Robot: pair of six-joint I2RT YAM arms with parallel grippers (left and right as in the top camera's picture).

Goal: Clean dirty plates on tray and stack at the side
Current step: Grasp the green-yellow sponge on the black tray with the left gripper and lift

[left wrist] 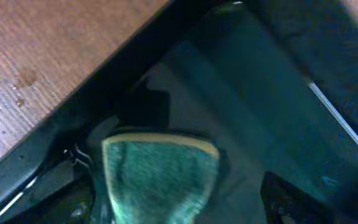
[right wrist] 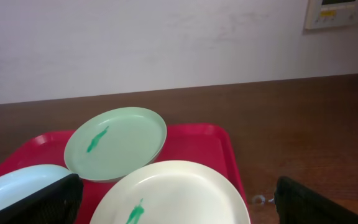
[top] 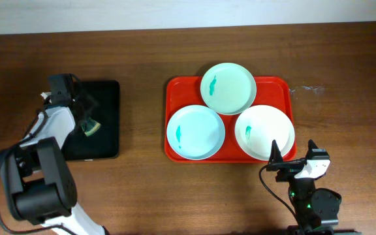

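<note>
The red tray (top: 176, 88) holds three plates, each with a teal smear: pale green (top: 227, 88) at the back, pale blue (top: 195, 132) front left, white (top: 264, 132) front right. My left gripper (top: 83, 121) is over the black tray (top: 106, 140), open, its fingers (left wrist: 179, 199) on either side of a green sponge (left wrist: 160, 177). My right gripper (top: 292, 158) is open and empty at the tray's front right corner. In its wrist view the fingers (right wrist: 182, 199) frame the white plate (right wrist: 185, 186), with the green plate (right wrist: 117, 143) and the tray (right wrist: 194, 142) behind it.
The black tray lies left of the red tray, with bare wooden table (top: 142, 117) between them. Small shiny specks (top: 309, 89) lie on the table right of the red tray. A pale wall (right wrist: 166, 43) stands behind the table.
</note>
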